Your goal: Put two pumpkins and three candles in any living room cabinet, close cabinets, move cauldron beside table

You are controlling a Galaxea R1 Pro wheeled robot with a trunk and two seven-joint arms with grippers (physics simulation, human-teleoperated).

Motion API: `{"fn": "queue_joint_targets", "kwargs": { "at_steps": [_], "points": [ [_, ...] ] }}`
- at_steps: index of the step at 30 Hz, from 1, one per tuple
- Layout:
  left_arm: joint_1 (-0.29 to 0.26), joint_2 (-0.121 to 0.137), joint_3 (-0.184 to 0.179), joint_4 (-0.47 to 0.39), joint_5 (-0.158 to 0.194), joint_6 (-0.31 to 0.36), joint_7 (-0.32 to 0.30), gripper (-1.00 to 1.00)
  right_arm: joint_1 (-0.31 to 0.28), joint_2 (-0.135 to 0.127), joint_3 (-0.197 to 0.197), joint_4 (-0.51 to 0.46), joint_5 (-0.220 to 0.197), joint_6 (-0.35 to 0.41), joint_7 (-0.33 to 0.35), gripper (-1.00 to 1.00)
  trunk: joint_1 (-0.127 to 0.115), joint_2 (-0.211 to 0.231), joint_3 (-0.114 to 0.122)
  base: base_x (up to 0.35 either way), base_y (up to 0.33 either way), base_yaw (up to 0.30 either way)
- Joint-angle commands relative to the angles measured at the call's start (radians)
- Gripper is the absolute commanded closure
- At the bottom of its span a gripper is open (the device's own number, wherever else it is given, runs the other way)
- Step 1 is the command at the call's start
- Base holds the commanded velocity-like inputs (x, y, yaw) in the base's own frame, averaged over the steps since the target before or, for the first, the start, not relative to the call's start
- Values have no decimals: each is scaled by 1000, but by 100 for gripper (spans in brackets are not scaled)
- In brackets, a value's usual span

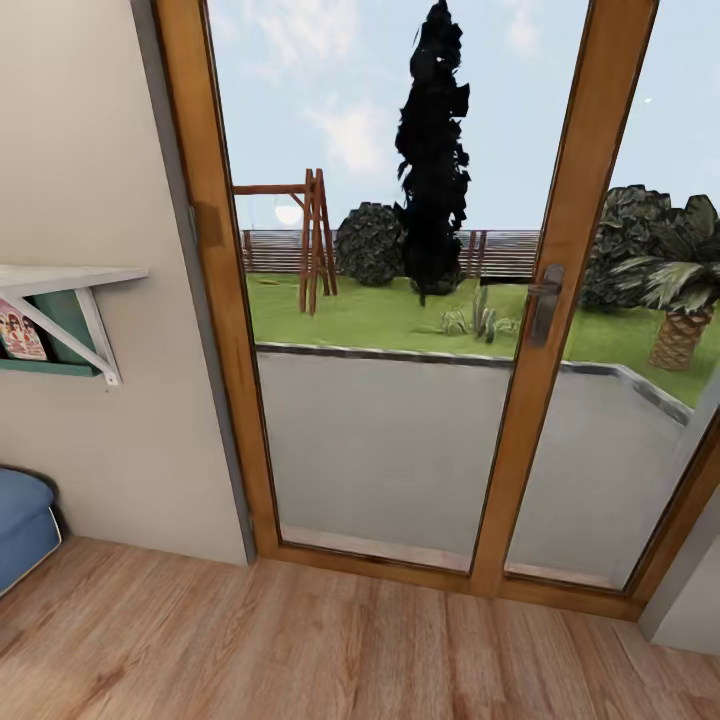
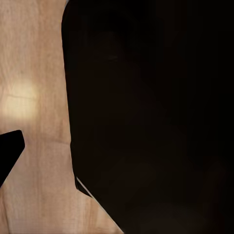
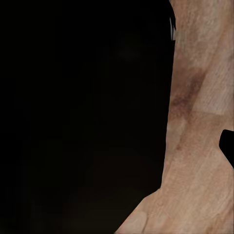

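Note:
The pumpkins, candles, cabinet, cauldron and table are out of view. The head view faces a wood-framed glass door (image 1: 545,300) with a grey handle (image 1: 545,303), and a garden lies beyond it. In the left wrist view one black fingertip (image 2: 9,151) pokes in over the wooden floor (image 2: 34,97), beside a large dark shape (image 2: 156,117). The right wrist view likewise has a black fingertip (image 3: 227,146) at its edge, a dark mass (image 3: 83,117) and wooden floor (image 3: 200,161). Neither view lets me tell how the jaws stand.
A beige wall (image 1: 110,150) stands left of the door, carrying a white bracket shelf (image 1: 70,280) with green backing and a book. A blue cushion (image 1: 22,525) sits low at the left edge. Wooden floor (image 1: 350,650) runs up to the door sill.

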Motion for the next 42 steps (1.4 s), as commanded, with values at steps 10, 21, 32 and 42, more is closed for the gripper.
{"fn": "queue_joint_targets", "kwargs": {
  "at_steps": [10,21,32,42],
  "points": [
    [0,-5,0,-34,-1,-6,-6,-100,-58,-3,6,-57,9,-16,0,-100,0,0,0,0,0,0],
    [0,-3,1,-37,2,-6,-4,-100,-116,-3,4,-89,9,-15,0,-100,0,0,0,0,0,0],
    [-1,-3,1,-38,2,-6,-4,-100,-116,-2,4,-89,9,-18,0,-100,0,0,0,0,0,0],
    [-1,-3,1,-38,2,-6,-4,-100,-116,-2,4,-89,9,-17,1,-100,0,0,0,0,0,-40]
  ]
}}
